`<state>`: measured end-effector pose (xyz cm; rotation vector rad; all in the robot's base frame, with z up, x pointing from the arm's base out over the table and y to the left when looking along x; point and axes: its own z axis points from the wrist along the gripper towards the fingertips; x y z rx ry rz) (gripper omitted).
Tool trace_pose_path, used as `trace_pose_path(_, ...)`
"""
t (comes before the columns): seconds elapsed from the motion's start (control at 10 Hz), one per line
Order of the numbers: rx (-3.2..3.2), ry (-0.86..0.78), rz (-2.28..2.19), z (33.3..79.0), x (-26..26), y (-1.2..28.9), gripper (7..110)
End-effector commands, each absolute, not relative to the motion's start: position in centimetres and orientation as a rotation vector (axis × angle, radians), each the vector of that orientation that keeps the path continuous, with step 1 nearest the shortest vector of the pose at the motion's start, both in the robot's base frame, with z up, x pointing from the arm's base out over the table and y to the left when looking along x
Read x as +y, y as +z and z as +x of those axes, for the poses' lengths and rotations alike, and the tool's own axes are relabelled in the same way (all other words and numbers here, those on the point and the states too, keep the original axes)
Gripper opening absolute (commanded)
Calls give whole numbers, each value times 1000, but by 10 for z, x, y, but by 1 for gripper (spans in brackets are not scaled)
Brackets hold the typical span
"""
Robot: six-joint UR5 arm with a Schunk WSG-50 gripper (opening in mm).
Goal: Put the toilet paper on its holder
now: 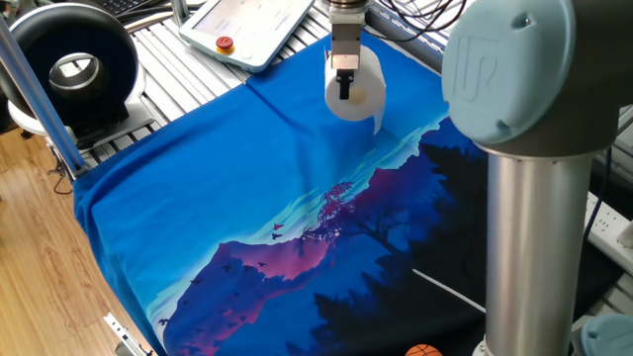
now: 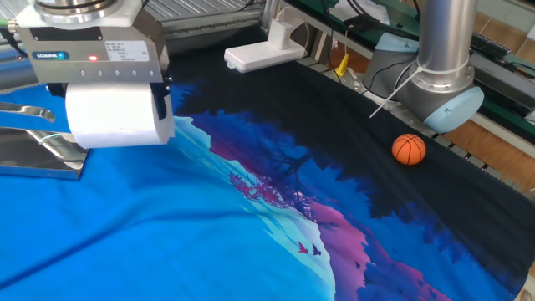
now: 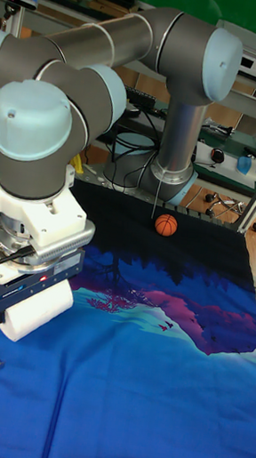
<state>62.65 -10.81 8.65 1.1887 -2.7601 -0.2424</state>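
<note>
The toilet paper [image 2: 117, 125] is a plump white roll held lying sideways above the blue cloth. My gripper [image 2: 115, 100] is shut on it, with one finger at each end of the roll. The holder [image 2: 42, 152], a shiny silver stand with a flat base, sits at the left edge of that view. The roll hangs just to its right, apart from it. In the one fixed view, the gripper [image 1: 352, 85] holds the toilet paper [image 1: 364, 93] at the far side of the table, and the holder is hidden. The tall fixed view shows the toilet paper [image 3: 38, 308] under the gripper body.
A printed blue and purple cloth [image 1: 247, 198] covers the table. A small orange ball [image 2: 409, 149] lies near the arm's base [image 2: 443, 96]. A black ring-shaped device [image 1: 69, 59] and a teach pendant [image 1: 252, 25] sit beyond the cloth. A white stand [image 2: 263, 52] is at the back.
</note>
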Motion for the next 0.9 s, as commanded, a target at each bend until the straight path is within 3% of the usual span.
trace_pose_path(0.0,-2738,-177,1223,641,-126,78,7)
trace_pose_path(0.8,-2733,-159,1232,660,-128,64,7)
